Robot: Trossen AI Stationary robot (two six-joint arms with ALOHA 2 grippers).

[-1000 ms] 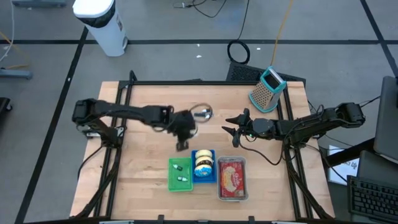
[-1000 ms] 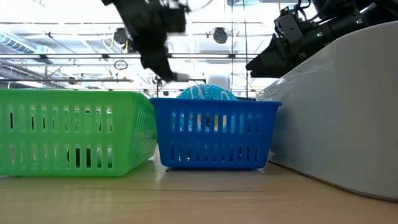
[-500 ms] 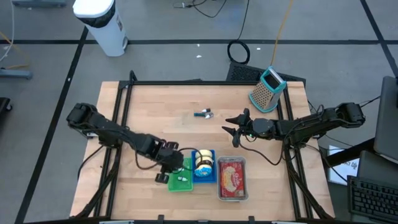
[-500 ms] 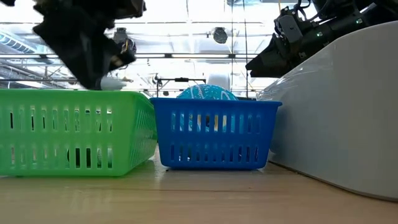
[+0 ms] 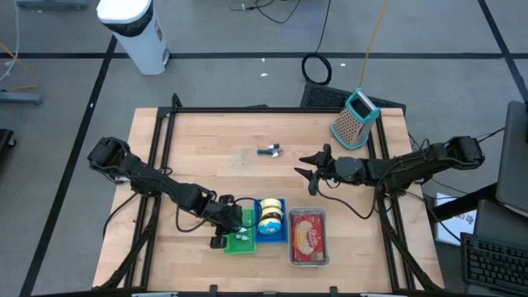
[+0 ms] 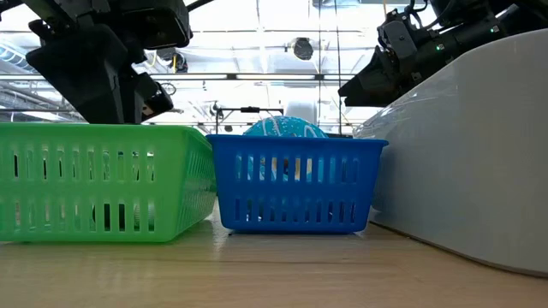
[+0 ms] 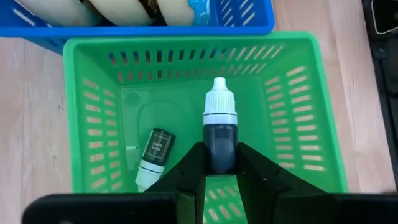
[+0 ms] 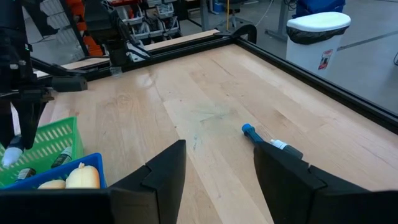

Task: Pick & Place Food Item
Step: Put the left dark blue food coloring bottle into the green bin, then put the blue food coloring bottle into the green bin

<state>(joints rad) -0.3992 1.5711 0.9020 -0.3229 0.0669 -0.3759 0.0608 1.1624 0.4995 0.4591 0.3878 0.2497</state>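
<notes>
A small dark dropper bottle with a white cap [image 7: 219,124] is in my left gripper [image 7: 220,157], which is shut on it over the green basket [image 5: 246,244] at the near middle of the table. Another small bottle [image 7: 155,155] lies on its side on the basket's floor. Beside it stands a blue basket [image 5: 280,233] with pale round food [image 5: 269,218], then a clear tray [image 5: 308,260] with a red-labelled pack. My right gripper [image 5: 308,174] hovers open over the table's right half, holding nothing. My left gripper pinches the dropper bottle's dark body [image 7: 219,144] between its two fingers, at the end away from the cap. The fingers slant down from the table's left and lie along the bottle. The cap points away from the gripper, down into the green basket, clear of the other bottle.
A slim blue-capped thing [image 5: 270,151] lies on the bare wood past the baskets, also in the right wrist view [image 8: 268,142]. A metal grater [image 5: 353,120] stands at the far right corner. A black frame [image 5: 165,124] edges the table.
My left gripper has swung from the table's middle toward the near edge and come down over the green basket, tipping more steeply, with the dropper bottle still between its fingers. Most of that move came first; it has slowed since. My right arm has kept still.
</notes>
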